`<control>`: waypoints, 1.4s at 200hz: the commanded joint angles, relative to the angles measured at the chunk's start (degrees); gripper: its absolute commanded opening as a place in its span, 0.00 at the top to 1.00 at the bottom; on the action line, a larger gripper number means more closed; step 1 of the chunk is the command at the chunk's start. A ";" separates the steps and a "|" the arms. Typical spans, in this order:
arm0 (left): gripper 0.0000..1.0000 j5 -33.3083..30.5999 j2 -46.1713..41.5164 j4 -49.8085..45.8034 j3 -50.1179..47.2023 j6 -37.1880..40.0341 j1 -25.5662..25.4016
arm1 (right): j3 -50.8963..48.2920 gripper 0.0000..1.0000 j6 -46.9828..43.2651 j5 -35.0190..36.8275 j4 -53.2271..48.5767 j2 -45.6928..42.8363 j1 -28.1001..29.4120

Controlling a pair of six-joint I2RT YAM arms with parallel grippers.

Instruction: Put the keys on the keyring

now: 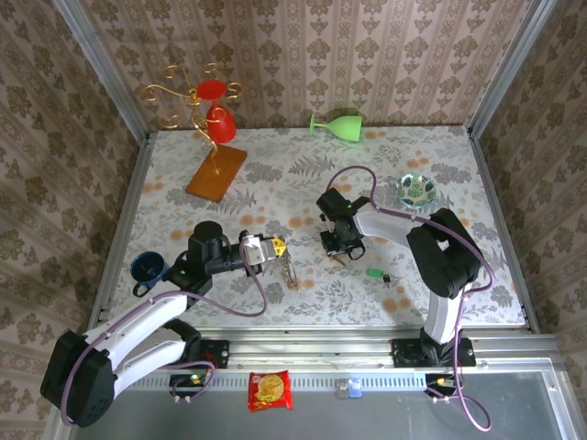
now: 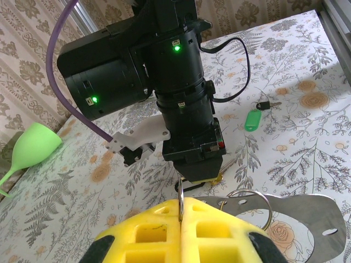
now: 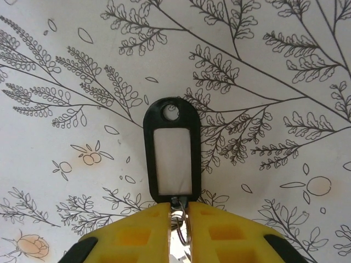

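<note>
Currently at the pick-up-and-present step, nothing threaded yet (a judgement from how things lie).

- left gripper [image 2: 181, 208]: clamped fully on the keyring [image 1: 291, 270], with the thin metal loop nipped edgewise between the yellow pads. In the top view, dangling toward 5 o'clock from the fingertips.
- right gripper [image 3: 176, 211]: pointed down at the table [image 1: 440, 156], at 3 o'clock from the left one and near it. Drawn in to a sliver around the small ring of a black-framed tag [image 3: 171, 150]. Tag flat on the cloth, at 12 o'clock from the fingertips in the right wrist view.
- green tag [image 2: 253, 119] and dark-headed key [image 2: 265, 105]: lying just beside each other on the table. In the top view, at 4 o'clock from the right gripper, apart from both grippers and off the ring.

Next move, as judged: lift the tagged piece clear of the cloth, carry it toward 9 o'clock to the held loop, and find the loop's opening. Fine work — thin wire against a small ring, so little room for error. Slip risk at either pinch.
</note>
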 commanded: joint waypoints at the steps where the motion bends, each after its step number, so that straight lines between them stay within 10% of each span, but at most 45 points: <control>1: 1.00 0.56 -0.70 0.82 0.48 0.29 -0.46 | 1.40 0.85 -0.46 0.53 -1.39 0.57 -0.34; 194: 1.00 0.65 -0.63 0.32 0.67 0.74 -0.46 | 2.93 1.00 -1.15 0.74 -3.46 -0.93 -0.42; 280: 1.00 -0.41 -1.10 -0.10 1.53 -2.80 -0.46 | -1.04 1.00 -22.26 -9.44 4.89 -23.41 0.45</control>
